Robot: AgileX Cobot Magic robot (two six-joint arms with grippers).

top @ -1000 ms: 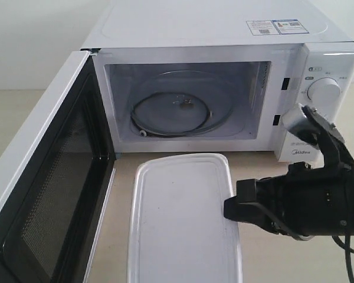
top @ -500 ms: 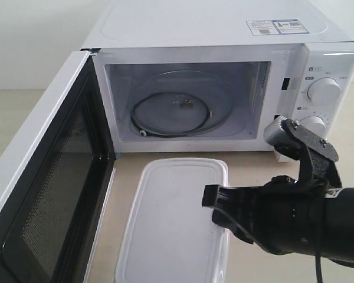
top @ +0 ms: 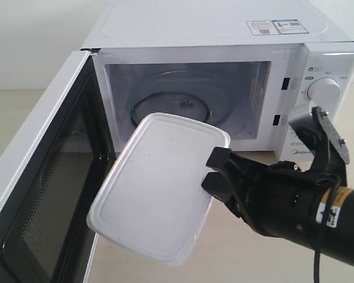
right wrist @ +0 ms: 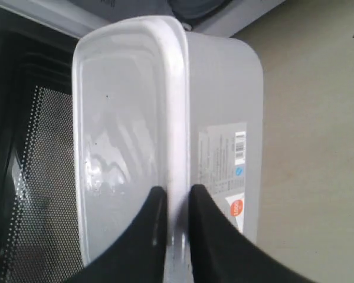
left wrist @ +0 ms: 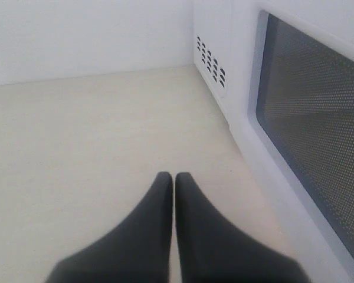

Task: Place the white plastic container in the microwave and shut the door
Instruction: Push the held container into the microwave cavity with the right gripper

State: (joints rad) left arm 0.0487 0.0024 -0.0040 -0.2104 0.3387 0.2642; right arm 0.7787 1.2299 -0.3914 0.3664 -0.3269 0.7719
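The door [top: 44,177] ran off the exterior view's left and bottom edges. The white plastic container [top: 159,186] covered the near part of the glass turntable [top: 171,99]. Print on the top stickers [top: 277,26] and on the container's label [right wrist: 223,168] was too small to read. The left end effector [left wrist: 174,178] blurred toward its base.

A: Any brand to enter?
B: One. "Midea", small grey lettering low on the front panel of the microwave [top: 212,23], partly behind the black arm [top: 295,200].
A: Top of the case?
B: Two stickers [top: 277,26], print too small to read. Marks round the knob [top: 324,91], likewise.
A: The white plastic container [right wrist: 224,82]?
B: Side label [right wrist: 223,159]: barcode, fine print, a red disc. Nothing legible. Yellow-and-white sticker [top: 335,207] on the arm, unreadable too.
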